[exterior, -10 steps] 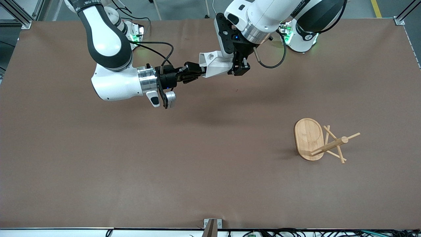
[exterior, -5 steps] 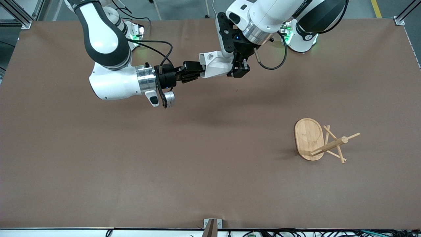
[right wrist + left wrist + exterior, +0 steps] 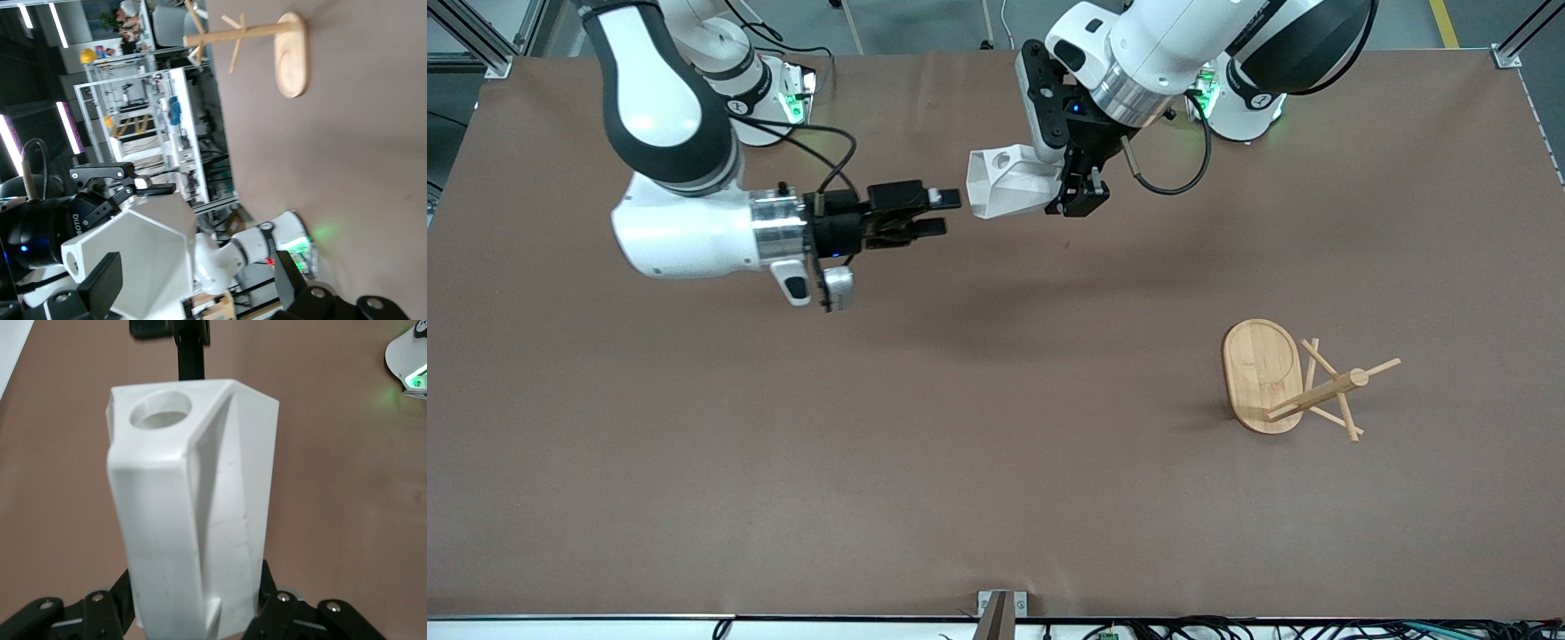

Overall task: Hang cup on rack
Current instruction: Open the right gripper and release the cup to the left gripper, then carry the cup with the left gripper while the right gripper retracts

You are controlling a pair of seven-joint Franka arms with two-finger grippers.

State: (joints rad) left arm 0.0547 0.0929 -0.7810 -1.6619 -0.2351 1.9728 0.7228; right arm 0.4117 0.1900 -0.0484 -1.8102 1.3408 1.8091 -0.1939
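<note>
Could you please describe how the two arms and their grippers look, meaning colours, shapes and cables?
Both arms have glossy white rounded shells with black joint sections and a silver metal ring at the wrist. The left gripper and the right gripper are black, each with two fingers. Black cables loop beside both wrists. Green lights glow at the bases.

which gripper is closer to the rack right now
Left. The left gripper, holding the cup in the air, is nearer the rack's end of the table. The right gripper, open beside the cup, is farther from the rack.
</note>
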